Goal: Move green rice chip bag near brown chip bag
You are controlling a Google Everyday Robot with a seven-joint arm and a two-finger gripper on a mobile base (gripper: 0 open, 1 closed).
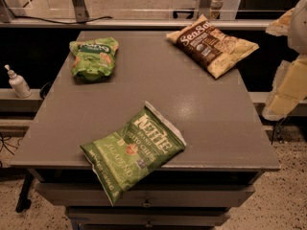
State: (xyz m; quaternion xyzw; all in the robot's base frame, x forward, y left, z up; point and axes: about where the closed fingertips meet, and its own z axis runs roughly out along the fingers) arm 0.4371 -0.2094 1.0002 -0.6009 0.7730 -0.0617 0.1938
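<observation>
Script "Sea Salt" on brown chip bag [211, 44]; "Kettle" bag [134, 150]; end effector [287, 87] far right, state unclear.

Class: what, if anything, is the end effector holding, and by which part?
Nothing. The end effector hangs beyond the right edge of the grey table, apart from the crumpled green rice chip bag and flat brown chip bag.

My gripper [287, 87], at the far right, is pale cream and blocky; flat-faced. My arm [301, 20] above it is rounded, off-white.
</observation>
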